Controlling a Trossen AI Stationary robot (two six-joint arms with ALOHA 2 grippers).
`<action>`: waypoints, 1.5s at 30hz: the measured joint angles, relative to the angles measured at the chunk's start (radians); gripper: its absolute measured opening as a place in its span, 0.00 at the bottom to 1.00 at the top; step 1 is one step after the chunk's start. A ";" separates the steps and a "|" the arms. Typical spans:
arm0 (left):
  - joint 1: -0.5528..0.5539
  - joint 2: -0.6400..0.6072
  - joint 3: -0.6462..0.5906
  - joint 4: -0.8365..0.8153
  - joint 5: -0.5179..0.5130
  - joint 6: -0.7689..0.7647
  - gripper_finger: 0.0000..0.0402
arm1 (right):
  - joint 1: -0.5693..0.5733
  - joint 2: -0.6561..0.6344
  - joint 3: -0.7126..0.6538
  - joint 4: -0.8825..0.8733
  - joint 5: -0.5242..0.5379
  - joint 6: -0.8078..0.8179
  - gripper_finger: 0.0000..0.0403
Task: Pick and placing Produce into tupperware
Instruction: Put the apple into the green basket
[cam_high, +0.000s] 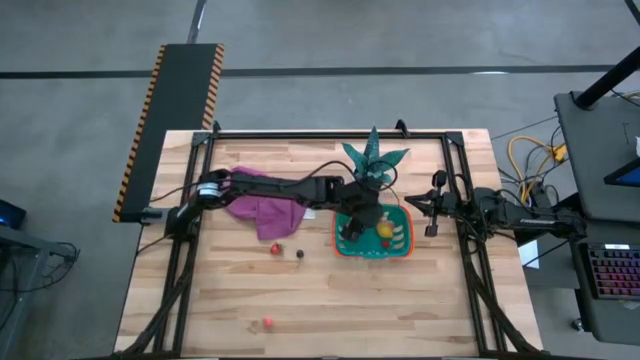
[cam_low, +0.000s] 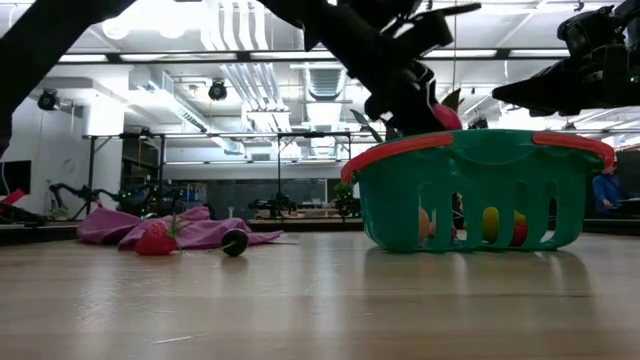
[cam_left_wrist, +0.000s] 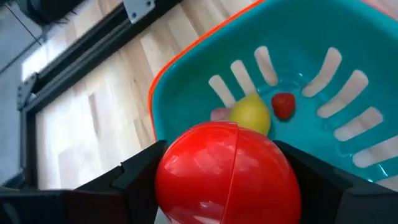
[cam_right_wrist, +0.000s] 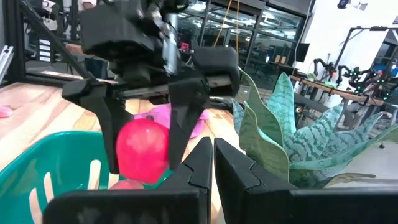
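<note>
On the left half of the wooden table (cam_high: 230, 300) a purple cloth (cam_high: 262, 205) lies crumpled under the left arm. Just in front of it sit a strawberry (cam_high: 275, 249) and a small dark fruit (cam_high: 298, 253), side by side but apart; a small red fruit (cam_high: 268, 323) lies alone well nearer the front edge.

The left arm reaches across the cloth to the middle of the table, where the left gripper (cam_left_wrist: 227, 180) hangs over the teal tub (cam_high: 345, 245). Its two fingers are clamped on either side of a red ball-shaped fruit (cam_left_wrist: 227, 171), held above the tub's back part.

The tub stands right of centre, orange-rimmed, with a yellow fruit (cam_left_wrist: 250, 115), a little red fruit (cam_left_wrist: 283, 104) and a pink piece (cam_left_wrist: 219, 114) on its floor. A green spiky plant (cam_high: 372, 160) stands just behind it.

The right gripper (cam_right_wrist: 213, 163) waits right of the tub, fingers closed together, holding nothing.
</note>
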 joint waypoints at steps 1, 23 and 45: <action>0.002 0.000 -0.001 -0.005 0.010 -0.001 0.63 | 0.000 0.000 0.000 0.000 0.000 0.000 0.02; 0.002 0.051 -0.027 -0.031 0.036 0.008 0.63 | 0.000 0.000 0.000 0.000 0.000 -0.023 0.02; 0.002 0.058 -0.023 -0.024 0.029 0.008 0.68 | 0.000 0.000 0.000 -0.001 0.000 -0.024 0.02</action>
